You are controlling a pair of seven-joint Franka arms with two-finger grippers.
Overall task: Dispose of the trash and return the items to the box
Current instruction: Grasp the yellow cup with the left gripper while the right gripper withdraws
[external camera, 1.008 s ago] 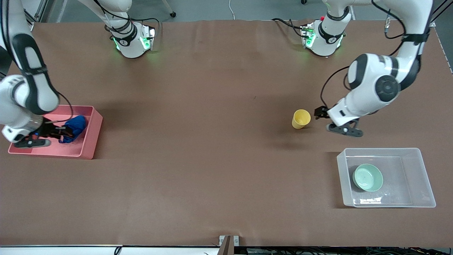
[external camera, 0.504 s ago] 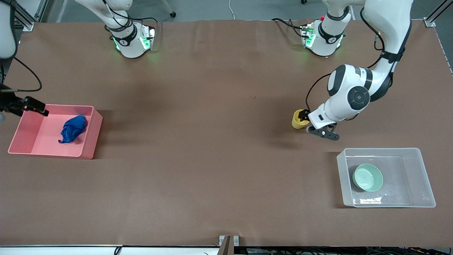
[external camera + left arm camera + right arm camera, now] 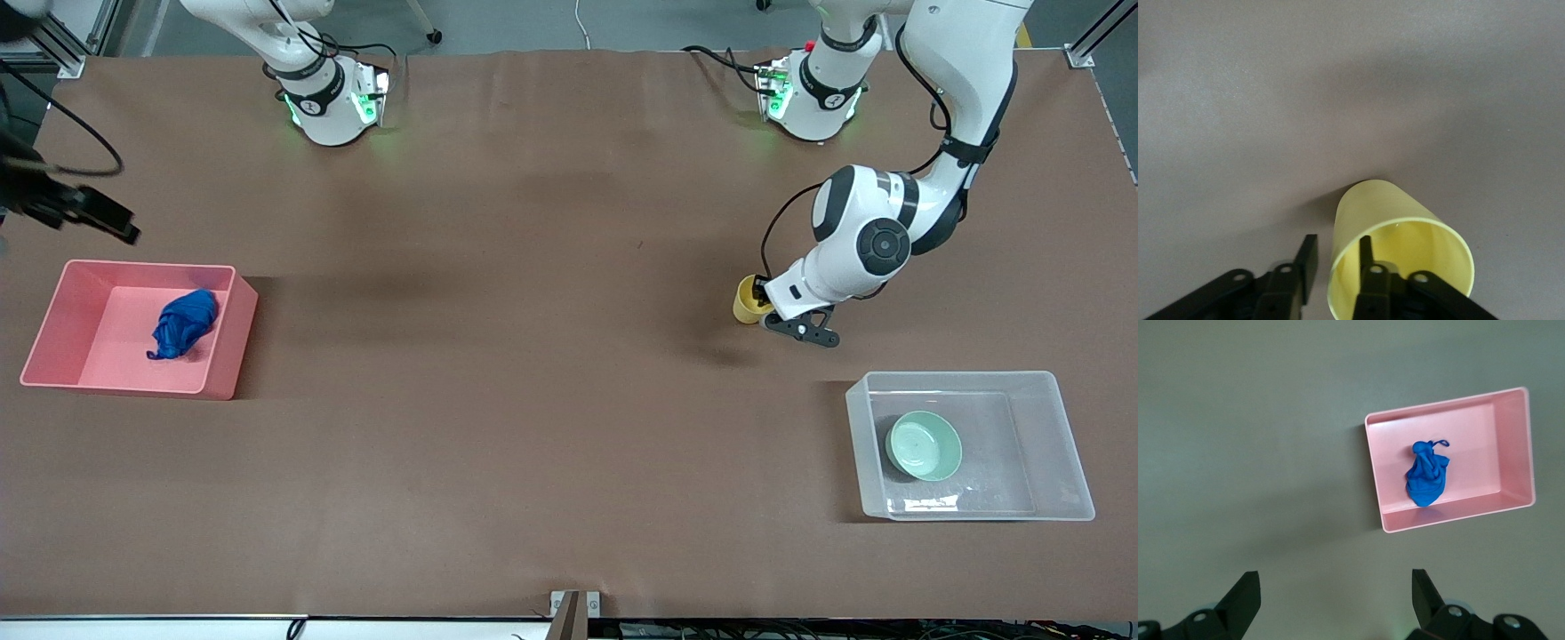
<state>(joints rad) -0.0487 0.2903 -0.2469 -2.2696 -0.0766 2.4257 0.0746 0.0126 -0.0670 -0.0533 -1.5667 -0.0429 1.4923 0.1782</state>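
The yellow cup [image 3: 743, 302] [image 3: 1385, 207] stands on the brown table toward the left arm's end. My left gripper [image 3: 757, 295] [image 3: 1337, 250] is at its rim, one finger inside the cup and one outside. The jaws are narrow about the wall, with slim gaps showing on both sides. The mint-green bowl [image 3: 925, 445] lies in the clear box [image 3: 1062, 444], nearer the front camera than the cup. The blue trash wad [image 3: 182, 322] [image 3: 1426, 477] lies in the pink bin [image 3: 233, 342] [image 3: 1451, 519]. My right gripper [image 3: 84, 209] [image 3: 1333, 587] hangs open and empty, high above the table beside the bin.
Both arm bases stand along the table's edge farthest from the front camera. Brown table surface [image 3: 533, 356] stretches between the pink bin and the clear box. The table's edge runs close past the pink bin.
My right gripper let go of the blue wad in the pink bin and rose away. My left gripper moved onto the yellow cup's rim and narrowed its jaws around the wall.
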